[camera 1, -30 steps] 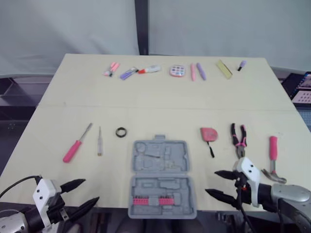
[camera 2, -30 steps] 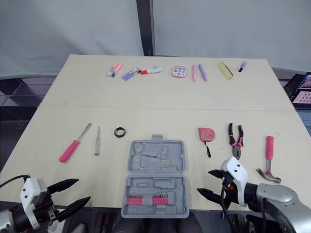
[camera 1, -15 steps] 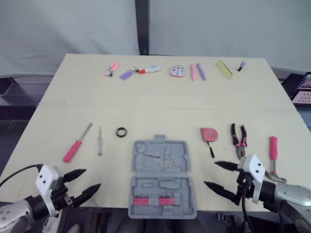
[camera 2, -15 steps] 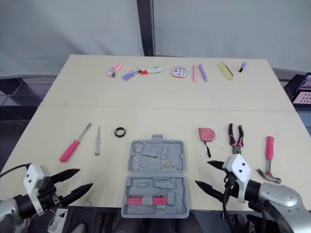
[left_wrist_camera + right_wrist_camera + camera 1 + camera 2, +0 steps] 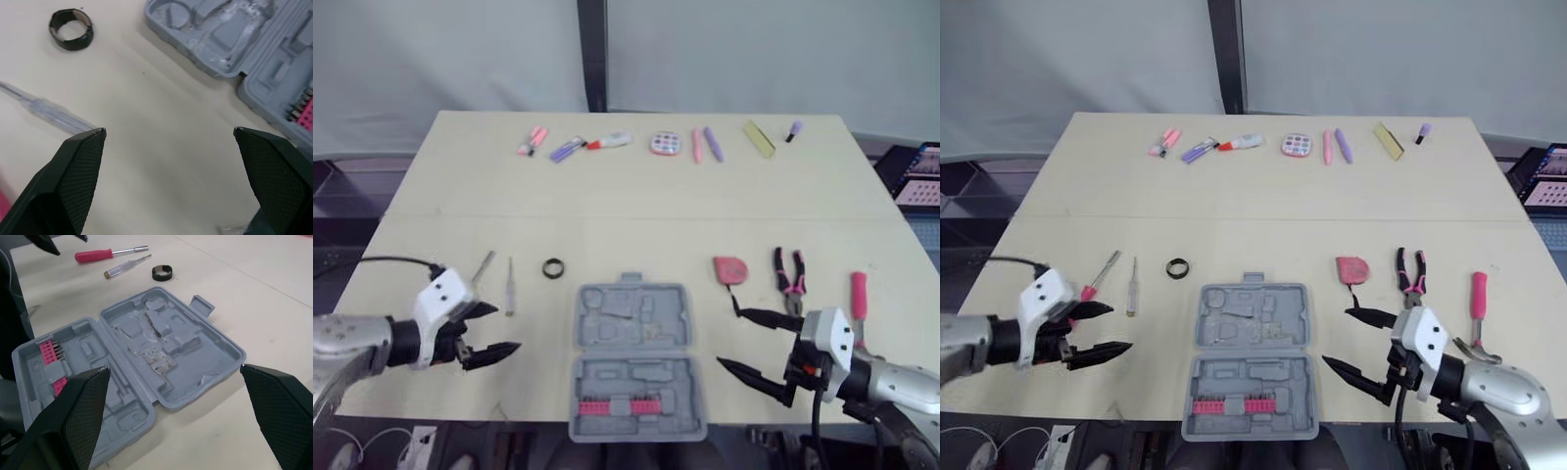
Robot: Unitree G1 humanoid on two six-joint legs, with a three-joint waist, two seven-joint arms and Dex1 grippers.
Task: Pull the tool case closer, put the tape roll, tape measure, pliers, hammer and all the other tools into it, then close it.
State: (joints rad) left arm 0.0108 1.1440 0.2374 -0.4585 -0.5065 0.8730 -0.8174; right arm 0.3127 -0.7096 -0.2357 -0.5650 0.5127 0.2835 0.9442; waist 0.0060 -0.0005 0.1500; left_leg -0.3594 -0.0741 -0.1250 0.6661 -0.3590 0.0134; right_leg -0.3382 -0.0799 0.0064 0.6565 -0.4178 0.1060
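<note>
Tool case [image 5: 638,360] open, nothing packed yet; pliers [image 5: 790,282] and hammer [image 5: 858,304] lie on bench [image 5: 636,196]. Left gripper [image 5: 505,327] and right gripper [image 5: 728,338] fingers apart, empty.

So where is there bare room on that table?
The widest bare band of table runs between the far row of small items and the tape roll, tape measure and pliers. A smaller patch lies between tape roll and tape measure, beyond the tool case. It is crowded around the pliers and hammer.
</note>
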